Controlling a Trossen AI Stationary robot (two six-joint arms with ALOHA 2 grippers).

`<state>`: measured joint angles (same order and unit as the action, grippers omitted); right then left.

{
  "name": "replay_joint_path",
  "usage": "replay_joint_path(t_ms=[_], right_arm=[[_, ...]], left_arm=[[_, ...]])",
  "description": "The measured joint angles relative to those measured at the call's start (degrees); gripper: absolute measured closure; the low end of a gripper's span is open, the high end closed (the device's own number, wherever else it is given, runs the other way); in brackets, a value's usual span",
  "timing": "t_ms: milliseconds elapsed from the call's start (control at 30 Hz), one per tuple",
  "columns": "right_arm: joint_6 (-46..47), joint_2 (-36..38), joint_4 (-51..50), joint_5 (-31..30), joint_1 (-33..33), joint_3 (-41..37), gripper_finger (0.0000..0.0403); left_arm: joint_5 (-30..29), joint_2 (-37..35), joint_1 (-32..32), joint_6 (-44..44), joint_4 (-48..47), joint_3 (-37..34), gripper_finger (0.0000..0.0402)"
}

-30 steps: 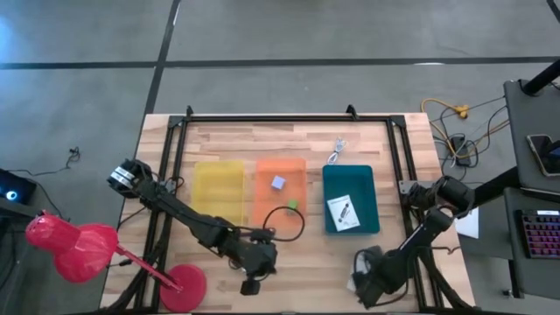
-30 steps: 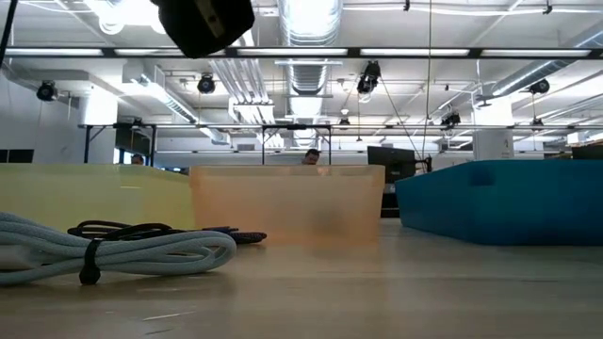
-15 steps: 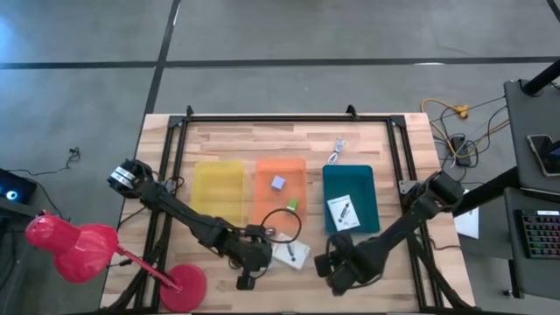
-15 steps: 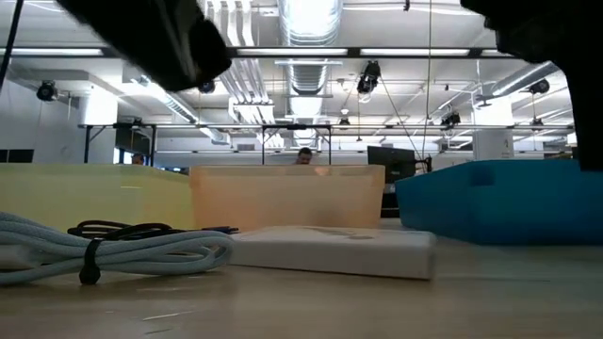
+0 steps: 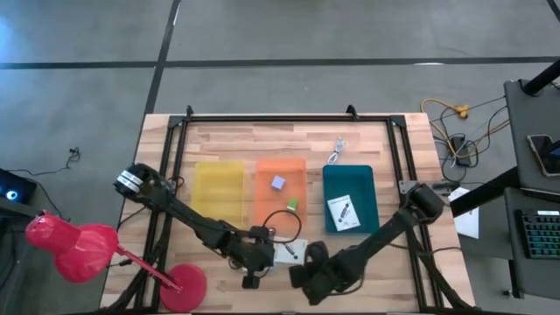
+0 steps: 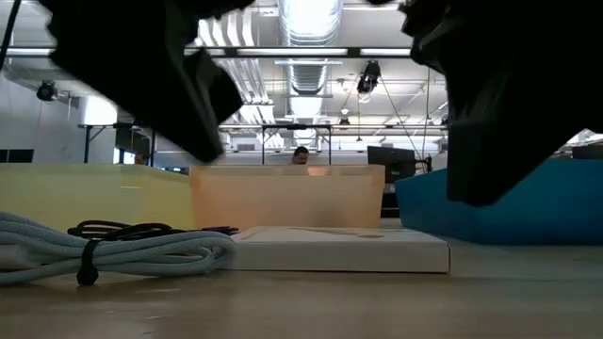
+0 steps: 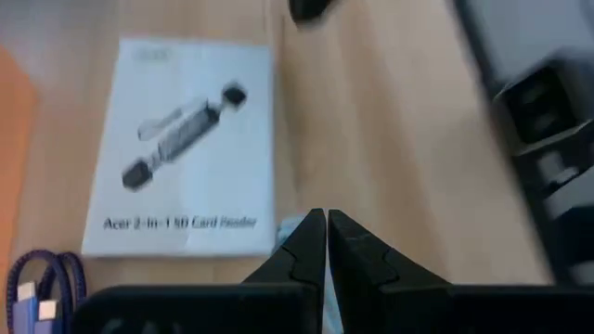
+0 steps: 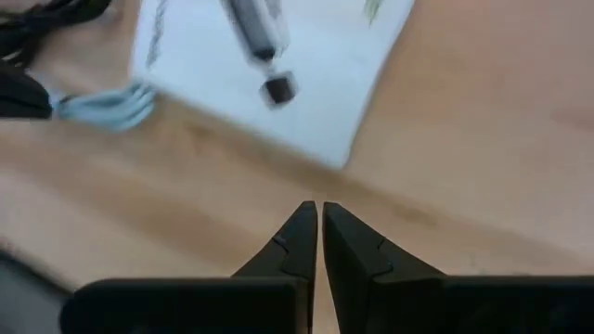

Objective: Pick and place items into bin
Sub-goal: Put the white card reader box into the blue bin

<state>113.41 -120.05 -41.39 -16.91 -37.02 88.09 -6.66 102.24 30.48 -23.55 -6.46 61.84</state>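
Note:
A white printed card (image 5: 291, 252) lies flat on the table near its front edge, titled as a card reader in the left wrist view (image 7: 186, 148). Beside it lie a black coiled cable (image 5: 280, 223) and a pale bundled cable (image 6: 113, 250). My left gripper (image 5: 254, 267) hovers shut over the card's near-left corner. My right gripper (image 5: 311, 271) hovers shut just right of the card (image 8: 269, 65). The green cube (image 5: 292, 204) and lavender cube (image 5: 278, 183) sit in the orange bin (image 5: 262, 171). Another card (image 5: 343, 212) lies in the teal bin (image 5: 325, 188).
A yellow bin (image 5: 219, 188) stands left of the orange one. A small silvery cable (image 5: 337, 150) lies on the table beyond the teal bin. A purple cord end (image 7: 37, 283) lies by the card. A red lamp (image 5: 79, 249) stands on the table's left near corner.
My right gripper has swept from the table's near right corner toward the left, ending beside the card. The white card, not seen a second ago, now lies flat on the table by the cables. My left gripper shows lower over the table.

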Motion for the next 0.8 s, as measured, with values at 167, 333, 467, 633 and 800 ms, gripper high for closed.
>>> replay_joint_path(t_ms=[167,333,467,633,800], right_arm=[[-1.30,-2.08,-8.89,-0.58,0.87,5.95,0.0390],[-0.23,-2.39,-13.06,-1.26,0.67,7.83,0.0390],[0.17,-2.39,-12.85,-1.23,0.63,7.83,0.0390],[0.17,-2.41,-12.30,-1.11,0.66,7.76,0.0390],[0.17,-2.41,-12.19,-1.09,0.66,7.81,0.0390]], left_arm=[[-3.27,2.85,0.00,0.07,-0.23,0.00,0.0401],[-7.63,2.99,0.00,0.40,-0.65,0.00,0.0401],[-8.51,2.99,-0.11,0.57,-0.50,0.00,0.0401],[-12.72,2.99,-0.11,0.55,-0.54,0.00,0.0401],[-13.86,3.67,-0.48,0.51,-0.29,-0.07,0.0401]])
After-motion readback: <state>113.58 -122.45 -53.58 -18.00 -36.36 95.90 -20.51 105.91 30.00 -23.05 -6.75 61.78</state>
